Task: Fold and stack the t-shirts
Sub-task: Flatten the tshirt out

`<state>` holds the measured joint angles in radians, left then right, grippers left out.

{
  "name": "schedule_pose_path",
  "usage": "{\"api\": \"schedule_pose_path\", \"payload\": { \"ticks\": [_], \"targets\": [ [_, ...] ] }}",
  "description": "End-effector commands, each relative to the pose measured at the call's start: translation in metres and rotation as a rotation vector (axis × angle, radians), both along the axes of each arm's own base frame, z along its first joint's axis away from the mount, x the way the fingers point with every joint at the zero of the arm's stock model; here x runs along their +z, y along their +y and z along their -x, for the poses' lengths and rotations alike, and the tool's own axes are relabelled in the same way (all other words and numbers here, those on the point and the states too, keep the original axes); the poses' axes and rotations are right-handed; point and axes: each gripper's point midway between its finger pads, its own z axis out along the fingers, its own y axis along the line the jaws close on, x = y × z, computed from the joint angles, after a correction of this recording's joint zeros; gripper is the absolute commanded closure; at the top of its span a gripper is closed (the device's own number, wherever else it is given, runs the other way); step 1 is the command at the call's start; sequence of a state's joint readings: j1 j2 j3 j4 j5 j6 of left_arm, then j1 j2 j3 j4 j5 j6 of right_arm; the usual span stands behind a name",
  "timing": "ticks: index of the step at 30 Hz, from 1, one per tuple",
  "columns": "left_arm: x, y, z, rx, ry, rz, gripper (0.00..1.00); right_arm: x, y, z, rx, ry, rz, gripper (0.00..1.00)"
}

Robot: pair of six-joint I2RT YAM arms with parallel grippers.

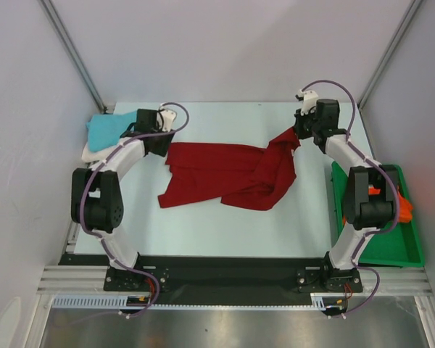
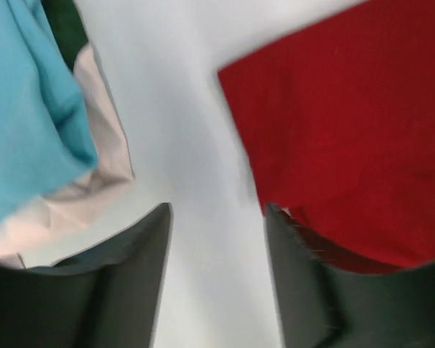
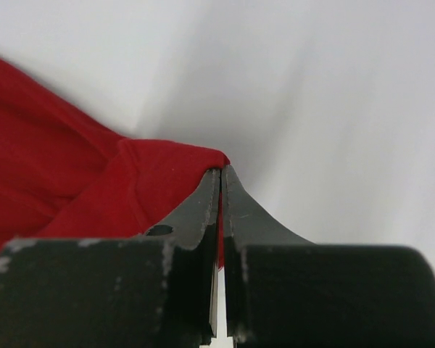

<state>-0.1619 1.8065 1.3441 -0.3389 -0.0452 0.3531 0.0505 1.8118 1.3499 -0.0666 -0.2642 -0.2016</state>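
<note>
The dark red t-shirt lies crumpled across the middle of the table. My right gripper is shut on its far right corner and holds that corner lifted. My left gripper is open and empty over bare table, just left of the shirt's far left edge. The turquoise blue t-shirt lies on the cream white t-shirt at the far left; both show in the left wrist view, the turquoise over the cream. The bright orange t-shirt lies in the tray.
A green plastic tray stands at the right edge of the table, behind my right arm. Grey walls close the table on the left, far and right sides.
</note>
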Motion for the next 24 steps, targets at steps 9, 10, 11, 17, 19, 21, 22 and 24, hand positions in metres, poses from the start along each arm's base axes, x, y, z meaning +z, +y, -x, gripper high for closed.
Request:
{"api": "schedule_pose_path", "payload": {
  "ticks": [9,10,11,17,19,21,22,24],
  "targets": [
    [-0.043,-0.018,0.027,-0.024,0.262,0.292,0.54,0.030,0.019,0.008,0.044,-0.066,-0.029,1.00],
    [-0.046,-0.017,0.028,-0.016,0.285,0.312,0.54,0.032,0.020,0.008,0.045,-0.071,-0.026,1.00],
    [-0.046,-0.017,0.027,-0.014,0.293,0.337,0.53,0.032,0.020,0.008,0.046,-0.074,-0.021,1.00],
    [-0.051,-0.007,0.020,0.020,0.306,0.369,0.52,0.031,0.023,0.013,0.056,-0.081,0.011,1.00],
    [-0.052,-0.006,0.017,0.022,0.303,0.370,0.52,0.030,0.023,0.015,0.056,-0.077,0.014,1.00],
    [-0.052,-0.008,0.015,0.021,0.302,0.381,0.54,0.028,0.024,0.015,0.059,-0.075,0.017,1.00],
    [-0.054,-0.009,0.015,0.023,0.311,0.387,0.56,0.028,0.023,0.015,0.056,-0.074,0.021,1.00],
    [-0.054,-0.013,0.015,0.010,0.319,0.407,0.58,0.029,0.024,0.014,0.056,-0.077,0.022,1.00]
  ]
}}
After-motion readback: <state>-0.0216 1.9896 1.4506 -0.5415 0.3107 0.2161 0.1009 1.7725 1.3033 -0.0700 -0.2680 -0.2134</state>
